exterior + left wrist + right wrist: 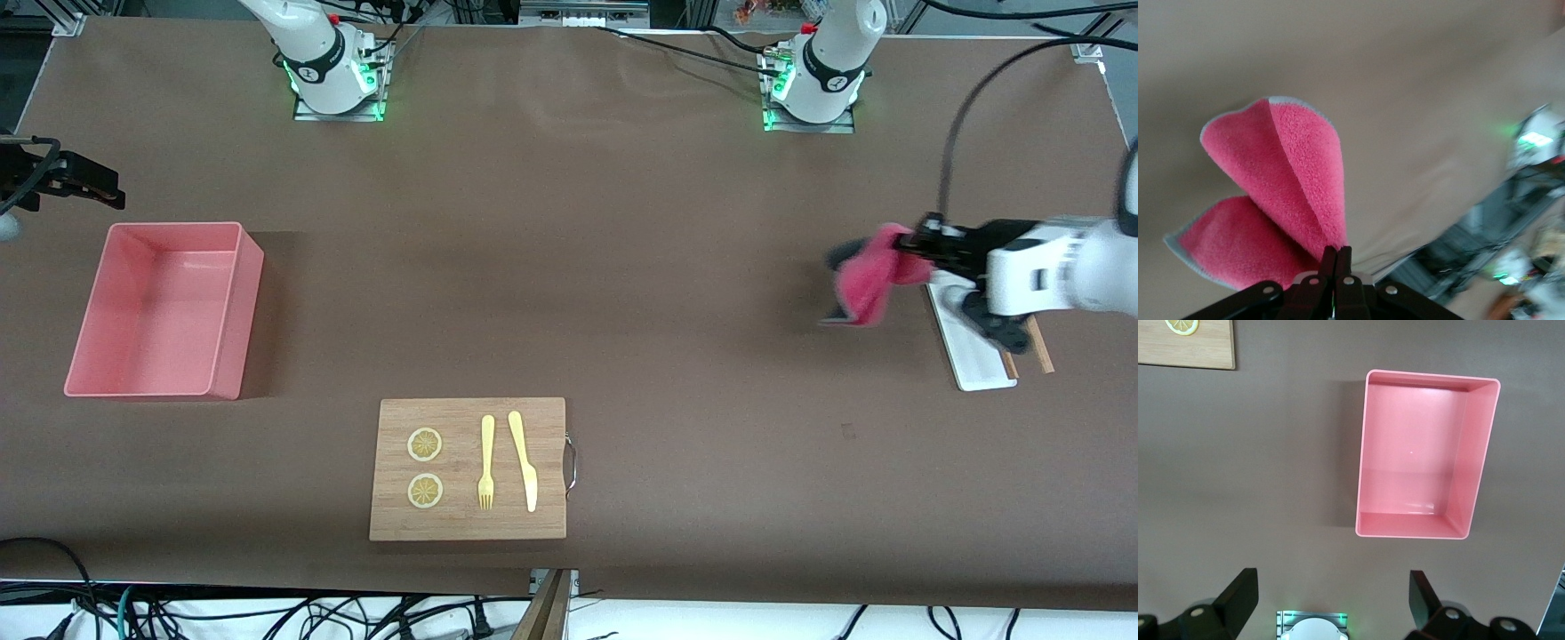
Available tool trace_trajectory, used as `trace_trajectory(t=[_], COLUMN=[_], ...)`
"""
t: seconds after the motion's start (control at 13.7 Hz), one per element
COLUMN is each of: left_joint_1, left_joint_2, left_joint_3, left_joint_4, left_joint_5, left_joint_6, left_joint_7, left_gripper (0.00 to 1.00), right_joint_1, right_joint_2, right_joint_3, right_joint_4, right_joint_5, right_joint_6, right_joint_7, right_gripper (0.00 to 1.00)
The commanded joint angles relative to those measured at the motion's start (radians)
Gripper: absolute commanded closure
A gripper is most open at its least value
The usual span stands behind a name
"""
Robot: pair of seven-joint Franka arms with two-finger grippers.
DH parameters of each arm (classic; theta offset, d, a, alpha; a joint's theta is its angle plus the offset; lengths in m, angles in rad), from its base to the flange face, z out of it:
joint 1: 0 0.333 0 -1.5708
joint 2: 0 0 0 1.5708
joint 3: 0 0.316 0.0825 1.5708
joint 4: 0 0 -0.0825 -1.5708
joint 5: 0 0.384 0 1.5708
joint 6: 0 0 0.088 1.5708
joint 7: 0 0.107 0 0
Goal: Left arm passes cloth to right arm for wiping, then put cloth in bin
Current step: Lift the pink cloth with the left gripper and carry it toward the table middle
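Cloth [869, 277]: fleecy crimson-pink, grey-edged, folded into two lobes, pinched in the left gripper [909, 245] above bare table beside what looks like a white tray [976, 356]. Bin [233, 311]: smooth pink rectangular tub, toward the right arm's end. Right gripper [114, 191]: fingers spread wide, waiting above the table near the bin.

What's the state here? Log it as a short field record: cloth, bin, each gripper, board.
cloth: crimson-pink cloth hangs in the air, pinched by the left gripper
left gripper: shut on the cloth, over the table beside the white tray
right gripper: open, up in the air at the right arm's end, waiting
bin: pink bin, nothing inside
board: wooden board holds two lemon slices, fork, knife
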Motion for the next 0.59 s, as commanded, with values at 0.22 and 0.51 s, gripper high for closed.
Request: trace_trajectory(t=[0.22,0.51], left_joint_1=[-0.324,-0.563], left_joint_2=[0.09,0.13], left_joint_3=[0.019,0.019], left_joint_4=[0.023,0.029], left_joint_5=[-0.474,-0.753], left_joint_6=[0.335,0.758], left_joint_7=[-0.492,-0.721], left_gripper=[1.0,1.0], right_joint_1=[-0.01,-0.014], right_joint_2=[0.0,0.02], right_joint_3=[0.002,0.0], right_joint_4=[0.008,0.008], right_joint_5=[0.014,0.015], right_joint_6=[-0.003,0.0], right_joint_7=[-0.008,-0.017], right_gripper=[0.0,0.0])
